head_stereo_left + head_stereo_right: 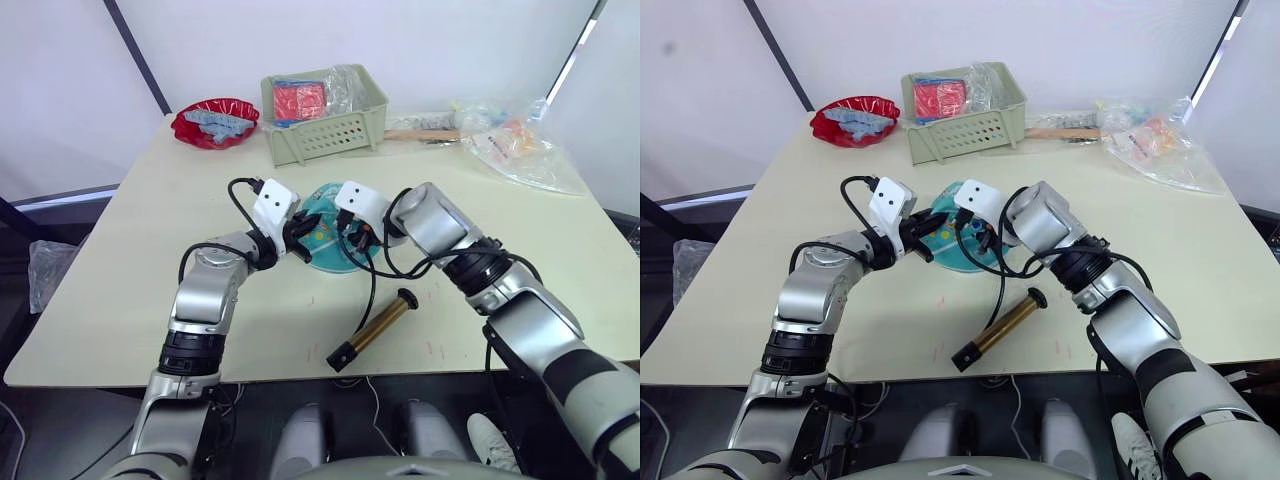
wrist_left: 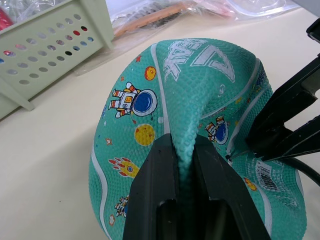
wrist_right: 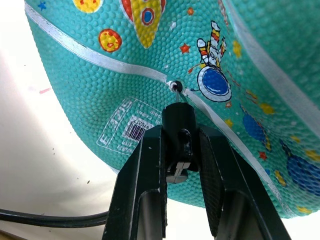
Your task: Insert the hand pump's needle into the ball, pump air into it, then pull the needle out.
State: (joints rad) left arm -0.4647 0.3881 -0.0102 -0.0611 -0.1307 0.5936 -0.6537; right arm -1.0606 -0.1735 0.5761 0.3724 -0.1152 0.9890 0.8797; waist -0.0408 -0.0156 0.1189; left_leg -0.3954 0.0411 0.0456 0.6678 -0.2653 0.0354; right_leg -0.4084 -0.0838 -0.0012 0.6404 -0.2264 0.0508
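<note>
Ball [image 1: 325,240] sat mid-table [image 1: 130,290], teal, deflated, soft, grippy pebbled skin. Left gripper [image 2: 186,150] jaws pinched raised fold of it. Hand pump [image 1: 375,326] lay near front edge; rigid, light, probably best gripped at barrel. Right gripper [image 3: 180,145] jaws clamped needle [image 3: 176,87] fitting, thin tip at valve, likely bendable. Green basket [image 1: 325,115] held red packet; red bowl [image 1: 214,123] held wrappers.

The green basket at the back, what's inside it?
Inside the green basket you can see something red and crinkly clear plastic. The basket's walls and the plastic hide whatever lies lower down.
</note>
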